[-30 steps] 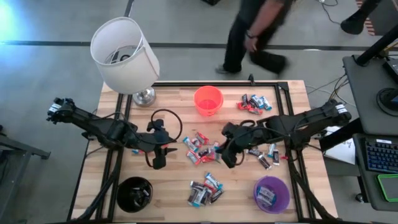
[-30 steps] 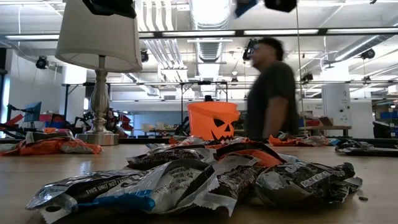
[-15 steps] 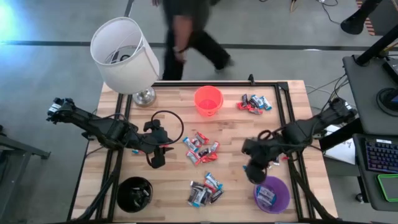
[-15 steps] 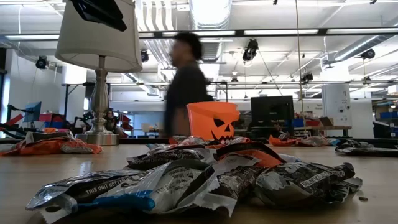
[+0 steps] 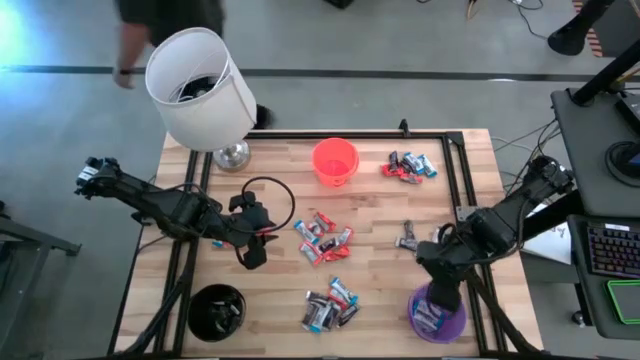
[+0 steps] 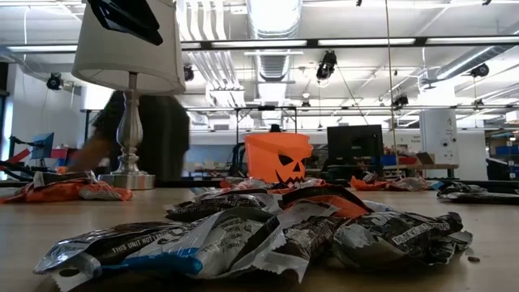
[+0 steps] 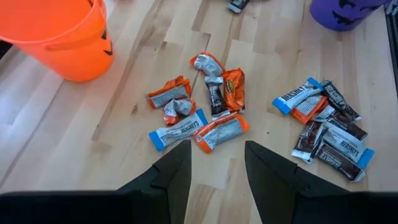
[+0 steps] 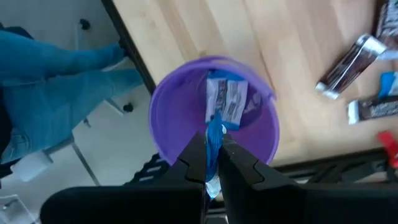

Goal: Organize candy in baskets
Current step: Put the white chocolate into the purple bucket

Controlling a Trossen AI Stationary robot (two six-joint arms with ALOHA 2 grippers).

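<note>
At the far left a big white lamp (image 5: 200, 88) stands on the back corner of the wooden table (image 5: 280, 310), and part of a person (image 5: 165, 15) shows on the floor behind it. The black basket (image 5: 216, 312) sits at the front left corner with some candy inside. The left gripper (image 5: 255, 250) hangs well above the table just left of the middle, and its two fingers (image 7: 177, 177) stand apart with nothing between them. Just past it lies a small pile of red, orange and blue candy (image 7: 202, 112) in the middle of the table. Behind that pile stands the orange basket (image 5: 335, 162), which has a pumpkin face on it. Nearer the front edge lies a second pile of brown, silver and blue candy (image 5: 330, 303). Behind and to the right of the orange basket sits another little heap of candy (image 5: 408, 167). A few loose pieces (image 5: 408, 238) lie near the right arm. The right gripper (image 8: 212, 152) is right above the purple basket (image 8: 171, 134) at the front right corner. Its fingers are pinched tight on a light blue candy (image 8: 214, 135). More blue and white candy (image 8: 227, 99) lies inside the purple basket.
</note>
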